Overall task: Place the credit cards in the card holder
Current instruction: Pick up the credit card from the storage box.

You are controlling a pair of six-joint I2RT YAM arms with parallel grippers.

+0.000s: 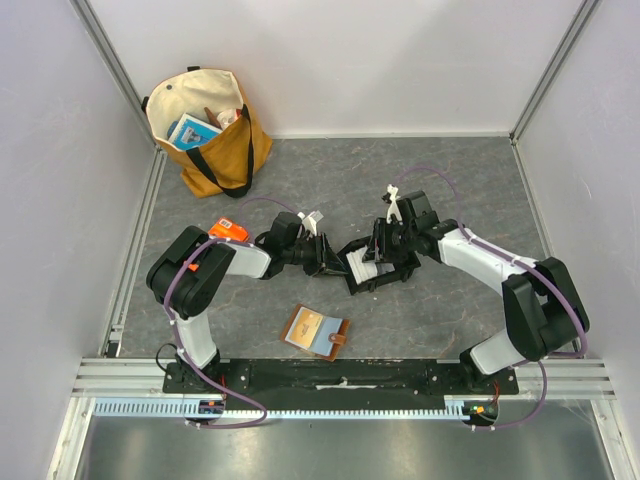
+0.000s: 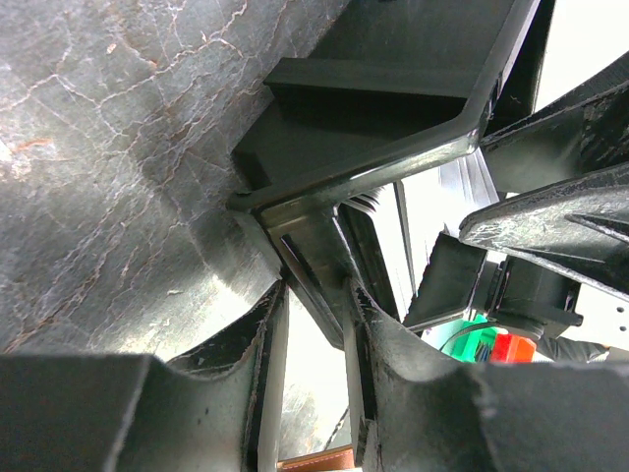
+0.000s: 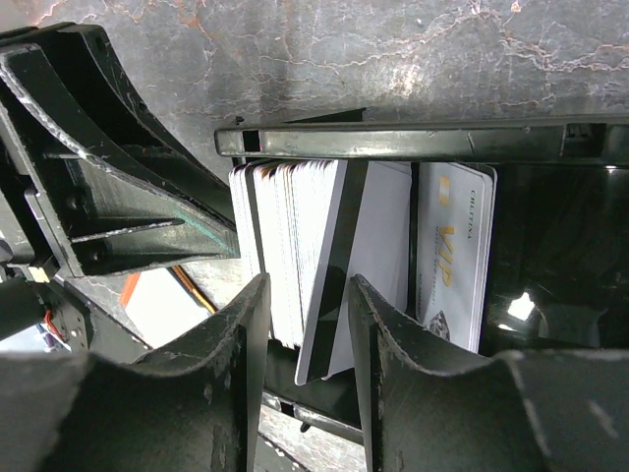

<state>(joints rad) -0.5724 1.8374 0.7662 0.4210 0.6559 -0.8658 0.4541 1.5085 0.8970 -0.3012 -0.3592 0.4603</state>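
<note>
The credit cards (image 3: 285,246) stand on edge as a white stack in a black tray (image 1: 358,277) at mid-table. One card with a black stripe (image 3: 334,285) leans out from the stack, and a VIP-printed card (image 3: 452,256) stands to its right. My right gripper (image 3: 307,295) straddles the stack and the striped card, its jaws apart with a gap to the card; it sits over the tray (image 1: 385,258). My left gripper (image 2: 313,295) pinches the tray's corner wall (image 2: 314,256) from the left (image 1: 328,258). The brown card holder (image 1: 315,332) lies open near the front edge, a sliver (image 2: 314,460) showing below.
A tan tote bag (image 1: 210,130) with items inside stands at the back left corner. An orange packet (image 1: 228,231) lies behind the left arm. Grey walls and metal rails enclose the stone-patterned table (image 1: 300,190).
</note>
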